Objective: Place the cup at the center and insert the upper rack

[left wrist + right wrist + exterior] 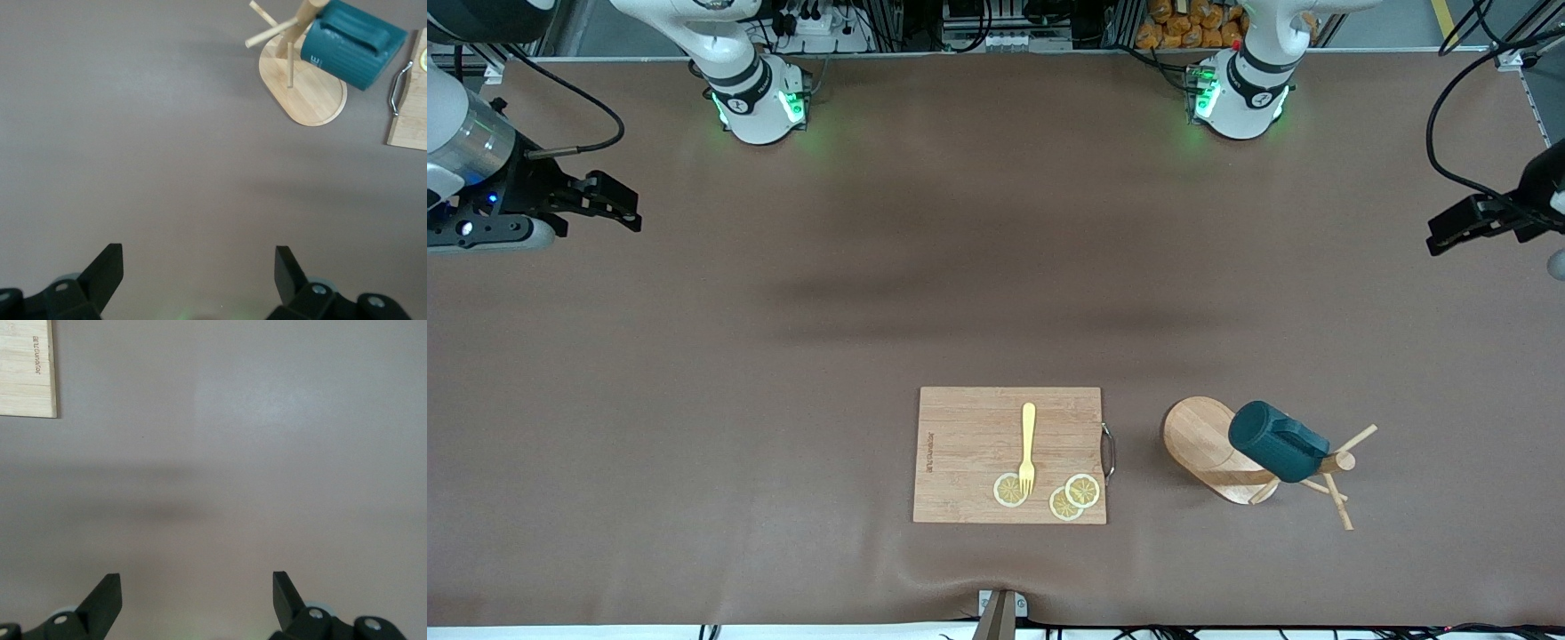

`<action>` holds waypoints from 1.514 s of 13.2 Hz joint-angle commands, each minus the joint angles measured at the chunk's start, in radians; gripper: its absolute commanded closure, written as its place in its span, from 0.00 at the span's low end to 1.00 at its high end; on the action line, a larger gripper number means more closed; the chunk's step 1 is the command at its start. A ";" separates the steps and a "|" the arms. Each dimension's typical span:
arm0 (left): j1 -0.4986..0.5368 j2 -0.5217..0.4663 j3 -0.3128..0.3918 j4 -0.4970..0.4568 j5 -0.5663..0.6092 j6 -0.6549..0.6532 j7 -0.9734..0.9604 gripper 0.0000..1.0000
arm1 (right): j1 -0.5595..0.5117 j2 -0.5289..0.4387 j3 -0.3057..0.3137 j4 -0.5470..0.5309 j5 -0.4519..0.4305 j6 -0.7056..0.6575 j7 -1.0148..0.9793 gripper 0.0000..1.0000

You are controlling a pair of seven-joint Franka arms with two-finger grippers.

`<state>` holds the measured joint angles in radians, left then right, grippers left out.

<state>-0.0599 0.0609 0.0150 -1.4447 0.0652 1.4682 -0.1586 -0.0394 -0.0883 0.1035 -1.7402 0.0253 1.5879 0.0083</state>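
1. Toward the left arm's end of the table, beside the cutting board (1009,453), the upper rack (1209,449) stands upright on its base, and the cup (1278,442) hangs on its post among the pegs.
2. The left gripper (199,280) hangs over bare table at that end, fingers spread and empty; the right gripper (197,600) waits over the other end, likewise spread and empty.
3. Pulling the cup off could drag the light rack along, since nothing pins the base.
4. The cup's handle may catch on a peg and twist in the grasp.
5. The rack could tip over when touched.
6. A sweeping arm could knock the fork (1028,444) or lemon slices (1073,498).
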 commanded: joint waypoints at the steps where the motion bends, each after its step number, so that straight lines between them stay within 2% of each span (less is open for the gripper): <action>1: -0.005 -0.108 -0.003 -0.134 -0.031 0.063 0.017 0.00 | 0.002 -0.017 0.002 -0.013 0.002 0.009 0.010 0.00; 6: 0.002 -0.159 -0.015 -0.197 -0.031 0.106 0.025 0.00 | 0.009 -0.014 -0.004 -0.013 0.002 0.009 0.009 0.00; 12: 0.003 -0.213 -0.052 -0.238 -0.036 0.093 0.013 0.00 | 0.027 -0.016 -0.005 -0.013 -0.002 0.000 -0.004 0.00; 18: 0.006 -0.213 -0.067 -0.226 -0.038 0.044 0.004 0.00 | 0.023 -0.019 -0.007 -0.012 0.010 0.023 -0.002 0.00; 20: 0.006 -0.216 -0.070 -0.226 -0.042 0.023 0.004 0.00 | 0.026 -0.019 -0.027 -0.012 0.012 0.017 -0.004 0.00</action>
<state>-0.0614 -0.1279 -0.0461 -1.6526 0.0418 1.5088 -0.1552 -0.0213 -0.0883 0.1006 -1.7403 0.0253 1.6033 0.0077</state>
